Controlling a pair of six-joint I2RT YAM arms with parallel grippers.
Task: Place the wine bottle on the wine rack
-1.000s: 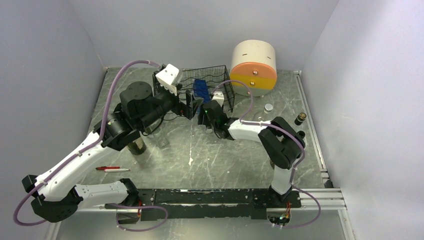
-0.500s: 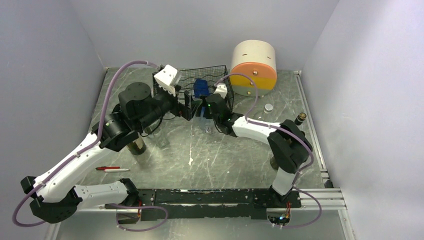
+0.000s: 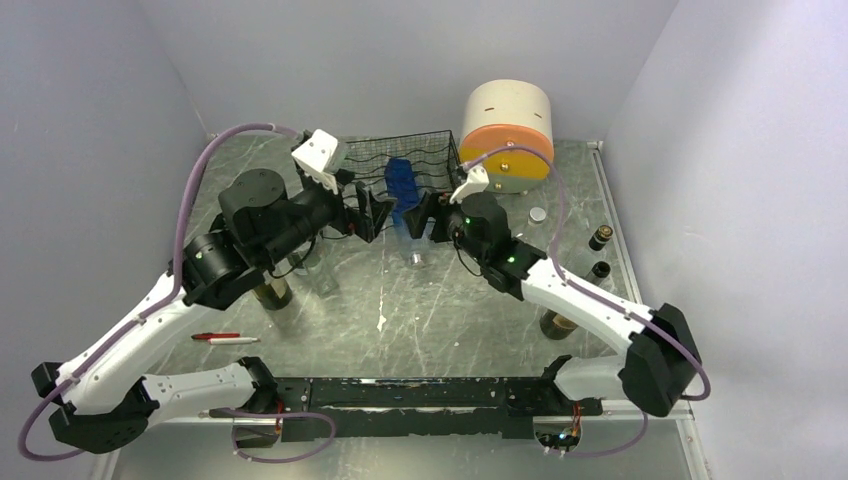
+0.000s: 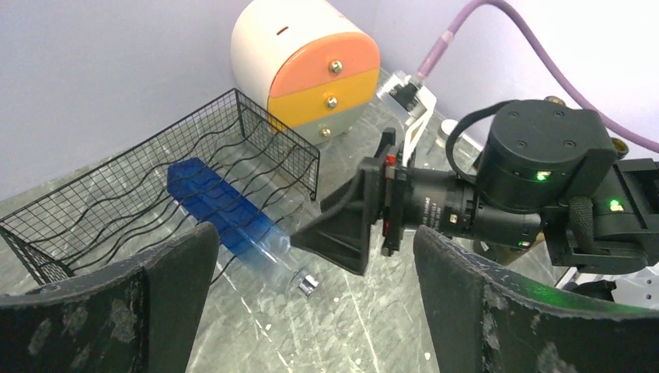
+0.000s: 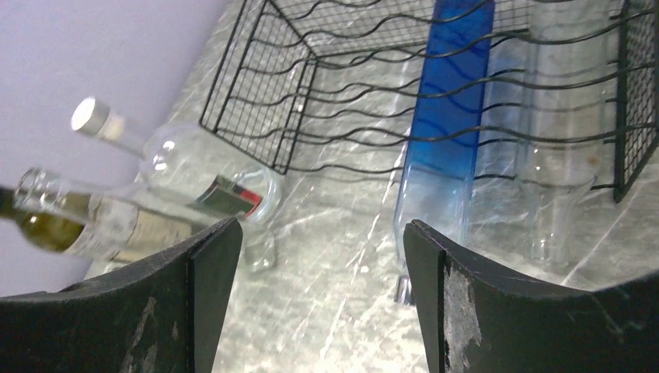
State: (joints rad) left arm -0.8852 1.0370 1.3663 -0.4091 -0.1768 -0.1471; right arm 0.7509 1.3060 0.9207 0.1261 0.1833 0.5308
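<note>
A black wire wine rack (image 3: 405, 165) stands at the back of a marble table. A blue wine bottle (image 3: 402, 182) lies in it, neck poking out of the rack's front. Just before the rack, the left gripper (image 3: 375, 212) and right gripper (image 3: 425, 215) face each other, both with fingers spread and holding nothing. Only the right wrist view shows a clear bottle (image 5: 559, 116) in the rack beside the blue one.

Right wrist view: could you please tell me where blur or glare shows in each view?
Right wrist: the right fingers loom dark and soft, and the clear bottle's cap glares white. Left wrist: the left fingers are soft, the blue bottle crisp. Top external: evenly lit, mild sheen on the table.
</note>
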